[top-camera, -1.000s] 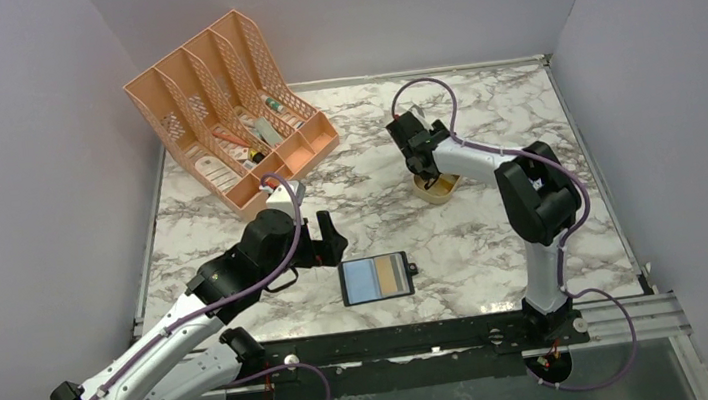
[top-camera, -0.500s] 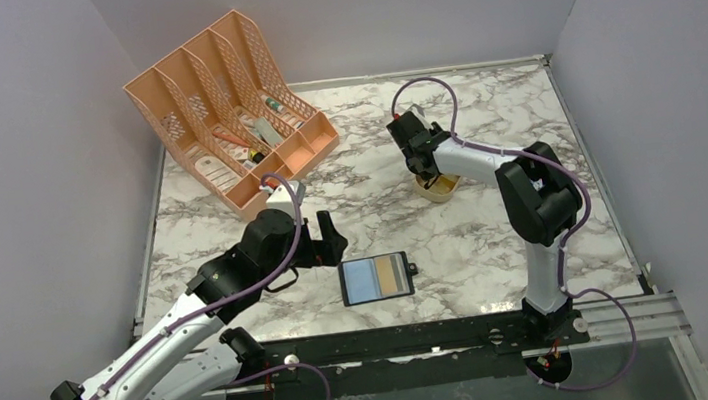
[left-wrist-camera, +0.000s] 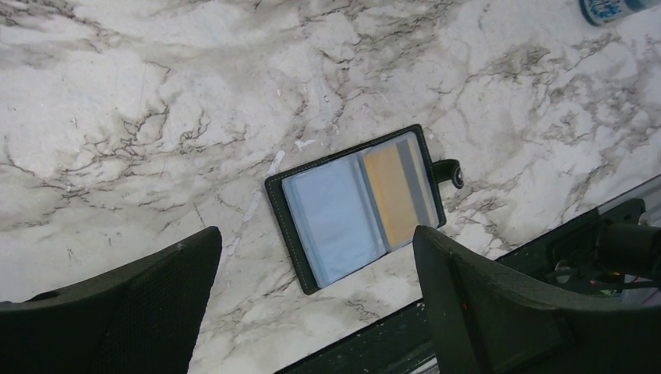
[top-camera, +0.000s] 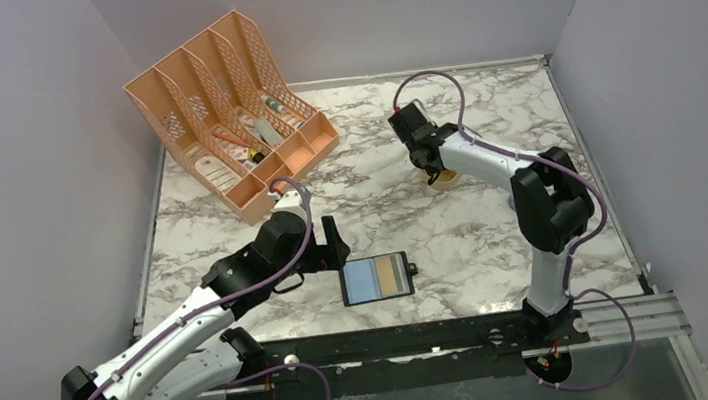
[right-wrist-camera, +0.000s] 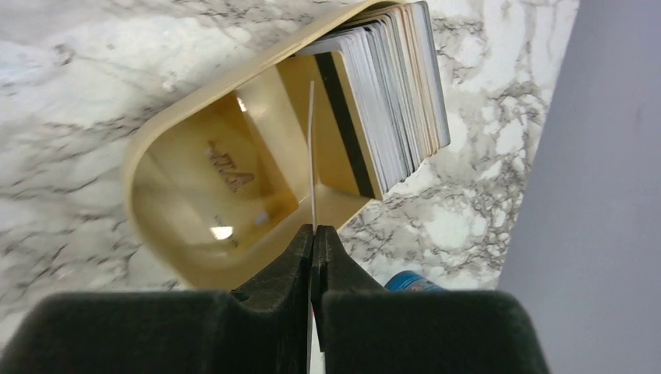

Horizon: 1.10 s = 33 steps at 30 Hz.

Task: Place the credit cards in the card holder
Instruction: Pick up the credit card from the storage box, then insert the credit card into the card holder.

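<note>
The card holder (top-camera: 376,278) lies open on the marble near the front edge, a tan-orange card (left-wrist-camera: 390,195) in its right pocket and blue-grey sleeves on its left. My left gripper (top-camera: 336,246) hovers open just left of it; in the left wrist view the gripper (left-wrist-camera: 316,234) has its fingers wide apart above the card holder (left-wrist-camera: 355,209). My right gripper (right-wrist-camera: 314,231) is shut on one thin credit card (right-wrist-camera: 312,148), seen edge-on, above a gold oval tin (right-wrist-camera: 195,195). The tin holds a stack of several credit cards (right-wrist-camera: 390,101). From above, the right gripper (top-camera: 434,171) covers most of the tin (top-camera: 447,180).
A peach desk organiser (top-camera: 229,113) with pens stands at the back left. A small blue-capped object (right-wrist-camera: 409,282) lies on the marble beside the tin. The black rail of the table's front edge (left-wrist-camera: 436,343) runs just below the card holder. Grey walls enclose the table.
The right gripper has closed on a single card at the tin and its wrist has shifted slightly back. The left arm has moved a little lower.
</note>
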Motion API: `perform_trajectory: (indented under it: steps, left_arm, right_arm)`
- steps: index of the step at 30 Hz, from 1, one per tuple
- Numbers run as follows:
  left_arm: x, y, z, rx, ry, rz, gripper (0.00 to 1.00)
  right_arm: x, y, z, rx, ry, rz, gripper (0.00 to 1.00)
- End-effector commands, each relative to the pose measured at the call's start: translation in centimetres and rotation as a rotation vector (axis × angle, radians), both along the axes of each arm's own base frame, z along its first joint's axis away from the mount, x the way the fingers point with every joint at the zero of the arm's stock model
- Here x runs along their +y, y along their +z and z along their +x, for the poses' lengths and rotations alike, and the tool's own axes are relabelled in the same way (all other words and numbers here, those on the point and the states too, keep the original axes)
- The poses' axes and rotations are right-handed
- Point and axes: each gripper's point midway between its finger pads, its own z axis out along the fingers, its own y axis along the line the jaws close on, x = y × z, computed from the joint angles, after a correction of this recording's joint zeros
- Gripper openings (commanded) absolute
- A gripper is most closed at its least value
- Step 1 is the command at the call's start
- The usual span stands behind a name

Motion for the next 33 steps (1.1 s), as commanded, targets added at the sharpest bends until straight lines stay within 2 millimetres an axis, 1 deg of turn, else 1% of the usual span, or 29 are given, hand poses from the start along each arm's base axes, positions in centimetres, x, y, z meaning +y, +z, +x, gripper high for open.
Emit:
perform_trajectory:
  steps: [1,4,7,8,11,13,17,20,22,23,26,29,33]
  left_arm:
    - [-0.6,-1.6,-0.3,0.054,-0.004,-0.009,0.93]
    - [-0.9,-2.9,-0.6,0.105,-0.013,0.01,0.86]
    - [-1.2,-4.0,-0.9,0.142,-0.016,0.019,0.78]
    - [-1.3,-4.3,-0.9,0.151,-0.017,0.018,0.75]
    - [-1.3,-5.4,-1.1,0.173,-0.018,0.026,0.65]
    - [-1.3,-5.8,-1.0,0.18,-0.012,0.029,0.56]
    - [-2.3,-6.4,-1.3,0.201,-0.037,-0.011,0.36]
    - [-3.1,-7.1,-1.6,0.227,-0.055,-0.04,0.21]
    - [-3.6,-7.6,-1.8,0.249,-0.067,-0.058,0.13]
    - [-3.8,-7.9,-1.9,0.26,-0.072,-0.065,0.09]
    - [-4.1,-8.8,-2.2,0.285,-0.074,-0.079,0.0]
    - [-4.1,-9.6,-2.3,0.303,-0.068,-0.079,0.0]
    - [-3.8,-10.7,-2.6,0.327,-0.058,-0.066,0.0]
  right_arm:
    - [3.5,2.4,-2.4,0.039,0.053,0.193,0.01]
    - [4.7,3.1,-4.2,0.065,0.06,0.252,0.01]
    - [5.9,4.4,-6.0,0.08,0.061,0.343,0.01]
    - [6.3,4.8,-6.7,0.084,0.062,0.378,0.01]
    - [8.2,6.0,-8.8,0.106,0.105,0.538,0.01]
    - [9.8,6.7,-10.5,0.131,0.155,0.666,0.01]
    - [12.6,7.9,-14.0,0.176,0.244,0.923,0.01]
    - [14.5,8.2,-16.8,0.236,0.288,1.098,0.01]
    - [15.2,8.2,-18.2,0.275,0.297,1.183,0.01]
    - [15.3,7.9,-18.9,0.297,0.286,1.212,0.01]
    - [16.0,7.4,-20.4,0.35,0.284,1.293,0.01]
    - [16.8,6.4,-21.9,0.42,0.284,1.363,0.01]
    - [16.8,4.1,-23.1,0.48,0.234,1.375,0.01]
